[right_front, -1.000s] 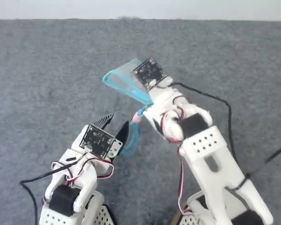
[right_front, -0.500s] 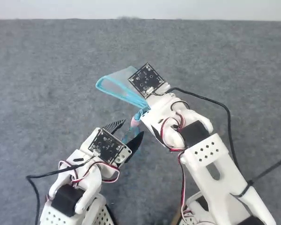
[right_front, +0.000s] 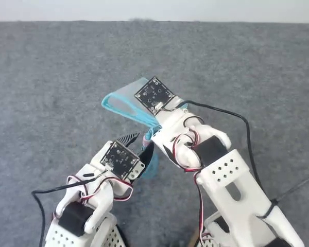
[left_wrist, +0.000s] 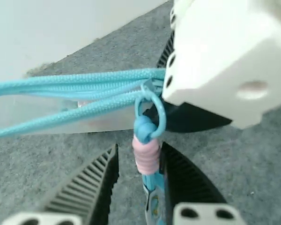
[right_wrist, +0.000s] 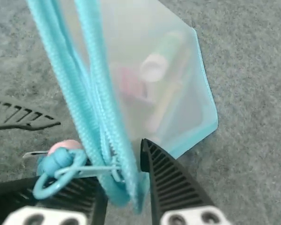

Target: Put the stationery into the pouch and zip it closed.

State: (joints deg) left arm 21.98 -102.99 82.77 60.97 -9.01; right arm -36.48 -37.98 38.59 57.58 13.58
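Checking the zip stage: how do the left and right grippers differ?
The left gripper is open; the right gripper is shut. The left gripper straddles the pink zip pull; the right gripper clamps the pouch by its zipper edge. Both are at the pouch's same end.

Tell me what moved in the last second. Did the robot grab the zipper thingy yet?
The left gripper swung toward the other arm, so the pink zipper pull now hangs between its open fingers, not pinched yet. The right gripper carried the pouch a little left in the high view, nearer the arms' bases. Unchanged: it keeps gripping the pouch's zipper edge, stationery inside.
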